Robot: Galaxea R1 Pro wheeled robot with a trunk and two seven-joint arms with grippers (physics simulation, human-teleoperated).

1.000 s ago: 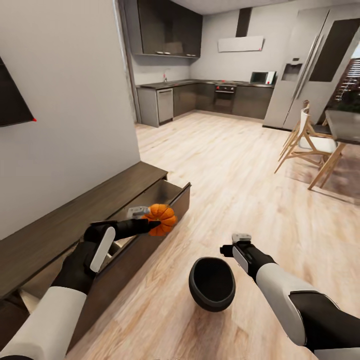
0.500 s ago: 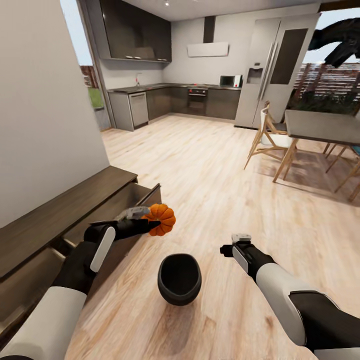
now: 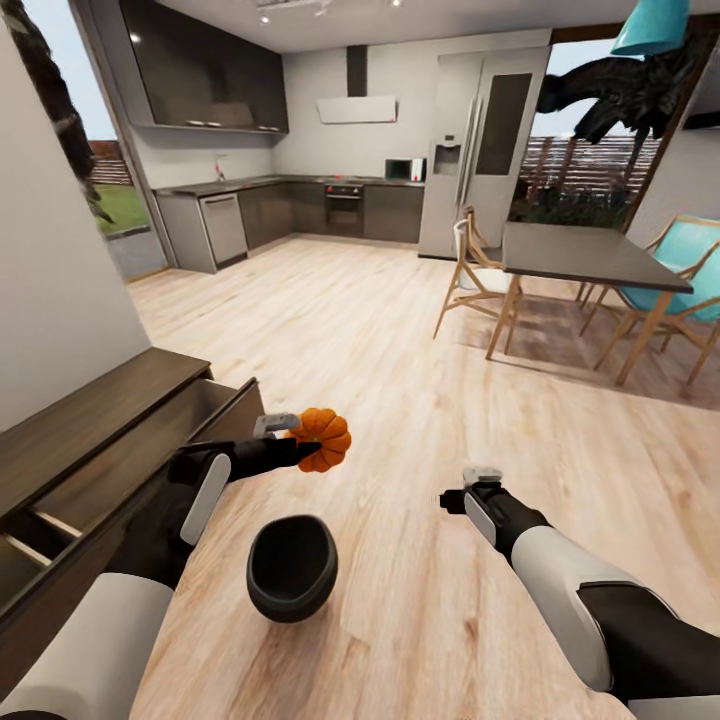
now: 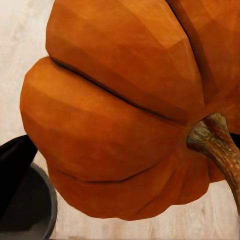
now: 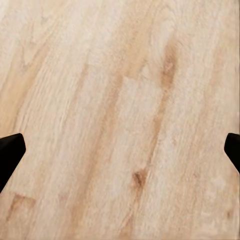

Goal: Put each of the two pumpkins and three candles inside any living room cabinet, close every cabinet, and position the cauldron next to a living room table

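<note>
A bright-orange ribbed pumpkin (image 3: 325, 440) hangs over the wood floor, with my left gripper (image 3: 303, 441) shut on it. Up close, the pumpkin (image 4: 115, 115) shows its brown stem, with one black finger (image 4: 12, 160) beside it. The black cauldron (image 3: 291, 567) stands on the floor just below and in front of that hand, and its rim (image 4: 35, 210) shows past the pumpkin. At the left, the dark-brown cabinet (image 3: 90, 420) has a drawer (image 3: 215, 410) pulled out. My right gripper (image 3: 452, 498) is open over bare floor, its fingertips (image 5: 10, 152) spread wide. The candles are out of view.
A dining table (image 3: 580, 255) with wooden and turquoise chairs (image 3: 470, 275) stands at the back right. The dark kitchen counter (image 3: 300, 205) and a fridge (image 3: 480, 150) line the far wall. Open wood floor (image 3: 400, 340) lies between me and them.
The whole view has swung to the right, so cabinet and cauldron sit further left in the picture. Both arms keep their pose, and the left gripper still holds the pumpkin.
</note>
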